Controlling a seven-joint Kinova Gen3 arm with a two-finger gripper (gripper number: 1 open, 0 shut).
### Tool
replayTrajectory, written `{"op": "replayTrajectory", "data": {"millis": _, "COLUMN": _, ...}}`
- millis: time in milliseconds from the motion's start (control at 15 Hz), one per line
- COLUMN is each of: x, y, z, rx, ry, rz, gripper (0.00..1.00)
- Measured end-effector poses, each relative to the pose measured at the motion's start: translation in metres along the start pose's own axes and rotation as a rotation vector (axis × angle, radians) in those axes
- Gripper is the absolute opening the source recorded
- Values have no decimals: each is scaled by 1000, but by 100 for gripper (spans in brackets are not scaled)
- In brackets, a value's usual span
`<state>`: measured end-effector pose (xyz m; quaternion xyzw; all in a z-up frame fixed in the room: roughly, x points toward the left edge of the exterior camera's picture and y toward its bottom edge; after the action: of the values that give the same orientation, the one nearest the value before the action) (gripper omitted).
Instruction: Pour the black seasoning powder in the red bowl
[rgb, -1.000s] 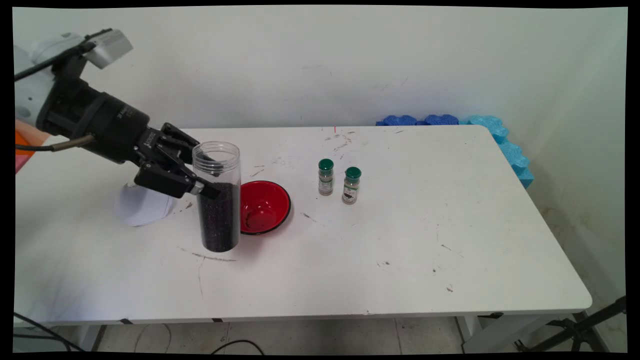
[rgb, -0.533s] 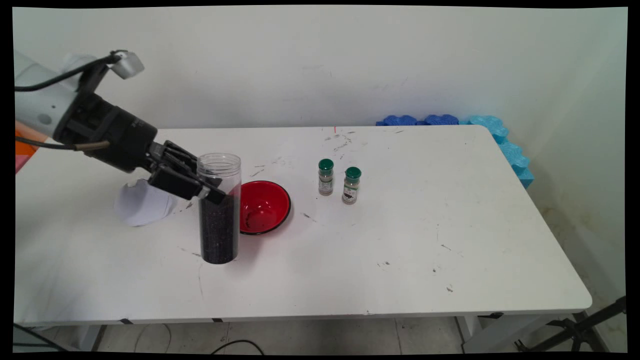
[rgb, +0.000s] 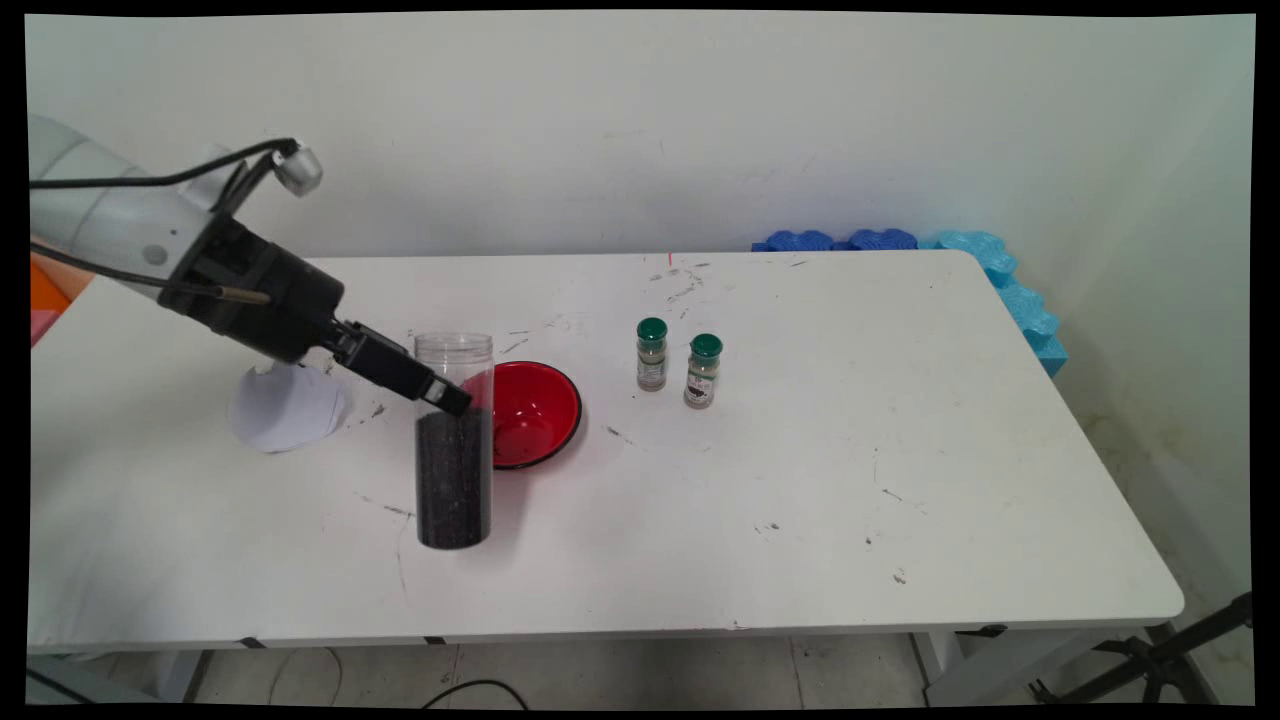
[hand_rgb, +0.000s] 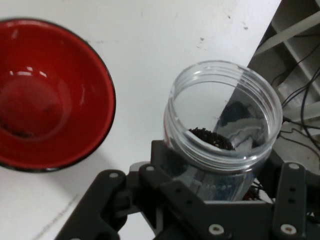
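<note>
Clamping the clear jar (rgb: 454, 440) just below its open mouth, the gripper (rgb: 445, 392) has its two fingers pressed against the jar's sides, and the hand view shows the black linkage wrapped around the plastic with the rim rising just past it. The jar is a tall see-through cylinder with no lid, filled well past halfway with small black grains (hand_rgb: 212, 138). Compared with a second ago it has travelled a little to the right and toward the table's near edge, and the arm has swung so that the wrist now sits lower and flatter. The jar stands close to upright; whether its base rests on the table (rgb: 800, 480) or hangs just above it I cannot tell.

Right beyond the gripper's tip, partly hidden behind the jar, sits a red bowl (rgb: 535, 412) with a few dark specks in its bottom. Behind the wrist, back along the arm, a white lid-like disc (rgb: 285, 415) lies flat. Farther off past the bowl stand two small green-capped spice bottles (rgb: 651, 354), side by side and well apart from the gripper.
</note>
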<state>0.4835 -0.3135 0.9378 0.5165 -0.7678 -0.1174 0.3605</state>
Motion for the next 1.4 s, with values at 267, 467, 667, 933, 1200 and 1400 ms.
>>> {"op": "replayTrajectory", "data": {"millis": 267, "x": 1, "y": -10, "z": 13, "rx": -7, "ry": -32, "rz": -133, "gripper": 0}}
{"op": "replayTrajectory", "data": {"millis": 467, "x": 3, "y": -16, "z": 22, "rx": -17, "ry": -21, "rz": -238, "gripper": 0}}
{"op": "replayTrajectory", "data": {"millis": 667, "x": 3, "y": -20, "z": 30, "rx": -24, "ry": -12, "rz": -351, "gripper": 0}}
{"op": "replayTrajectory", "data": {"millis": 933, "x": 2, "y": -20, "z": 35, "rx": -32, "ry": 0, "rz": -467, "gripper": 0}}
{"op": "replayTrajectory", "data": {"millis": 1200, "x": 3, "y": -19, "z": 38, "rx": -33, "ry": 16, "rz": -557, "gripper": 0}}
{"op": "replayTrajectory", "data": {"millis": 1400, "x": 5, "y": -27, "z": 42, "rx": -36, "ry": 32, "rz": -664, "gripper": 0}}
